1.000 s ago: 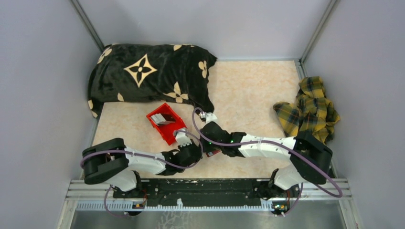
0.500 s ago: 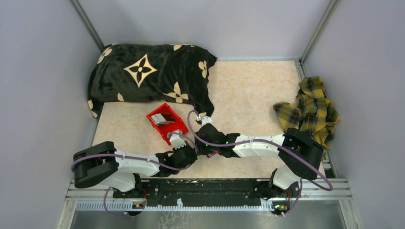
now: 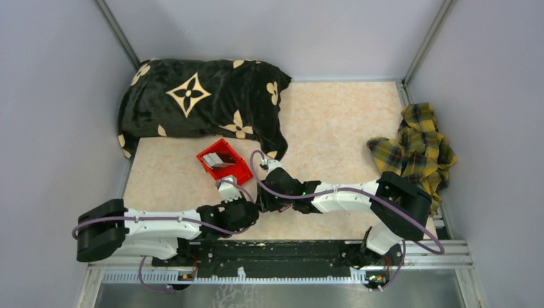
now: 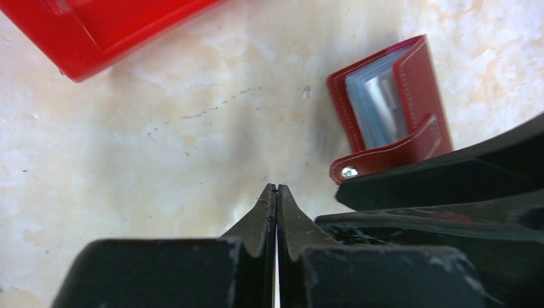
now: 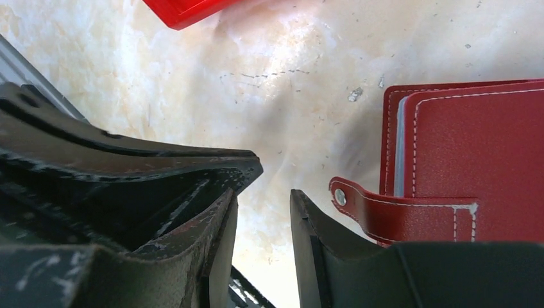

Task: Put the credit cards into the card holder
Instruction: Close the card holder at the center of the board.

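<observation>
the card holder [image 5: 475, 160] is seen lying partly open on the table [image 5: 289, 83], its snap tab unfastened. it lies just outside one finger of the right gripper [image 5: 269, 192], whose fingers are spread with nothing between them. the left gripper [image 4: 277, 187] is pressed together, empty, near the holder.

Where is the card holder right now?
Left wrist view, right of centre: the card holder lies on the table, snap tab beside the right tool, red bin up-left.
</observation>
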Tool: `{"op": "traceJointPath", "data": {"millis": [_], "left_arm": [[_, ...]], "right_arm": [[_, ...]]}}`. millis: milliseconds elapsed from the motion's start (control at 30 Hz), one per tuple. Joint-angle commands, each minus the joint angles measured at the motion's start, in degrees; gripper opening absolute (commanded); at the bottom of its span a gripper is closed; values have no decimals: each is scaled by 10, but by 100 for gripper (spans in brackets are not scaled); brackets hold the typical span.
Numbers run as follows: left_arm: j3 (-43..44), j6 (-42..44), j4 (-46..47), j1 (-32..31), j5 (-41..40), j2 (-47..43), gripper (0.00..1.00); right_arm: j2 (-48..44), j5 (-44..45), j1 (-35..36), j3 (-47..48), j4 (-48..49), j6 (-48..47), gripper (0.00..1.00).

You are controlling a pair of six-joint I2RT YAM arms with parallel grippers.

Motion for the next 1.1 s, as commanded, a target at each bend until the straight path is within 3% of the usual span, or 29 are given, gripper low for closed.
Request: {"op": "traceJointPath", "data": {"millis": [0, 267, 500, 700, 1067], "left_arm": [[52, -7, -113, -9, -62, -42, 1], [137, 56, -178, -11, -123, -73, 2], [188, 203, -79, -9, -141, -28, 3], [220, 300, 17, 22, -52, 50, 5], [235, 390, 172, 111, 156, 173, 7]], "right_arm": [[-28, -13, 11, 11, 27, -10, 37], [-89, -30, 13, 47, -25, -39, 41], [-167, 33, 12, 35, -78, -49, 50], [-228, 110, -21, -8, -127, -56, 66], [-269, -14, -200, -141, -44, -52, 68]]}}
